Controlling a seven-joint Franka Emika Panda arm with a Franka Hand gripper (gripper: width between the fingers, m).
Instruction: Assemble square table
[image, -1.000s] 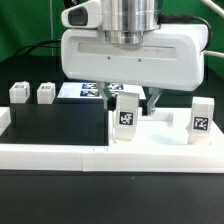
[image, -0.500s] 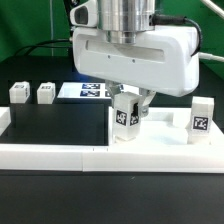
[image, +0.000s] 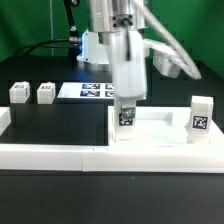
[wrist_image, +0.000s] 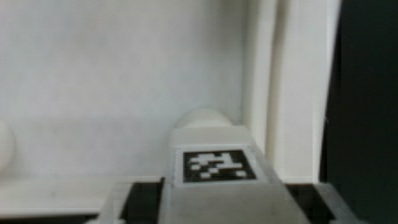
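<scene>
Centrally, item one: the tool (image: 127, 104), hanging straight down from the arm and turned narrow side to the exterior view, pinching one white leg (image: 126, 118) by its upper part. The leg is upright, with its black-and-white tag facing the exterior camera. In the wrist view another of its tags shows between two grey fingers (wrist_image: 139, 205), one on either side of the leg. Item two: the white square slab (image: 165, 128), lying flat on the black tabletop (image: 55, 125); the held leg stands at the slab's edge towards the exterior view's left, and whether its foot touches the slab cannot be told. Item three: a second tagged leg (image: 200, 116), upright at the slab's end towards the exterior view's right, well apart from the held one. Items four and five: the far-left leg (image: 18, 93) and its neighbour leg (image: 45, 93), lying side by side at the back. Item six: the marker board (image: 92, 91), flat behind the tool. Item seven: the long low border wall (image: 60, 157), running along the front of the tabletop, just beside the slab's near edge.
</scene>
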